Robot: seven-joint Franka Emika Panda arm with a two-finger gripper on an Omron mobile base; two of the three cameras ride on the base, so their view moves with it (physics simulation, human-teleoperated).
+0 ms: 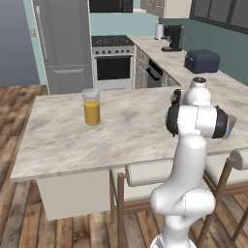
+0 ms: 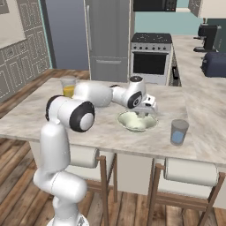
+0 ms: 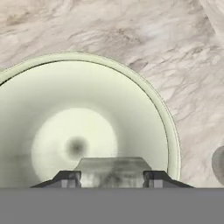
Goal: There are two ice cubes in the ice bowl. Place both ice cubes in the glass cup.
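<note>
The pale green ice bowl (image 2: 152, 124) sits on the marble island counter, and its wide rim (image 3: 168, 131) curves through the hand view. My gripper (image 2: 142, 114) reaches down into it. In the hand view my gripper (image 3: 112, 178) is shut on an ice cube (image 3: 112, 168), a small translucent block pinched between the two dark fingertips (image 3: 68, 179), just above the bowl's floor. The glass cup (image 2: 179, 131), short and grey, stands to the bowl's right near the counter's front edge, with a light-blue shape at its bottom. The cup (image 1: 232, 124) peeks out behind my arm in the left base view.
A taller glass of orange liquid (image 1: 91, 107) (image 2: 68, 86) stands at the counter's far left. Bar stools (image 2: 187, 171) are tucked under the front edge. A toaster (image 1: 201, 60) and a coffee machine (image 1: 173, 37) sit on the back counter, beside the stove (image 1: 113, 58).
</note>
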